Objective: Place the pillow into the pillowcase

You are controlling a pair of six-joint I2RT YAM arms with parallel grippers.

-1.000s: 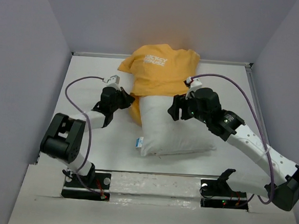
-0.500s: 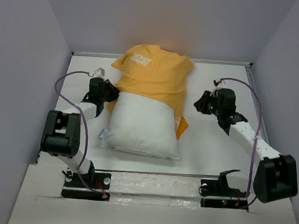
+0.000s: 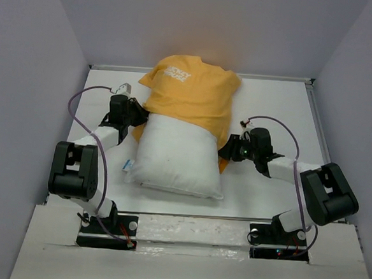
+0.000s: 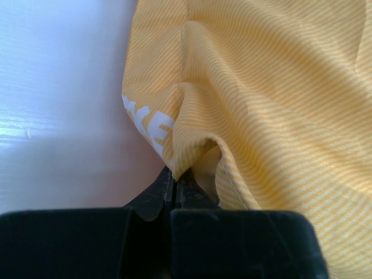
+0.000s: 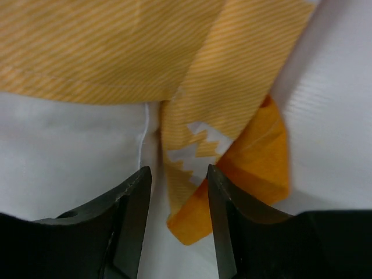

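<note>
While left hand (image 4: 174, 186) pinches striped orange pillowcase (image 4: 279, 99), right hand (image 5: 177, 174) parted around its folded corner

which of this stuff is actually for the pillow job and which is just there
For the job:
- pillow, partly inside the pillowcase
- left gripper, pinching the pillowcase's edge
- right gripper, jaws apart around its hanging corner

Just there:
- table
- purple cables on the arms
</note>
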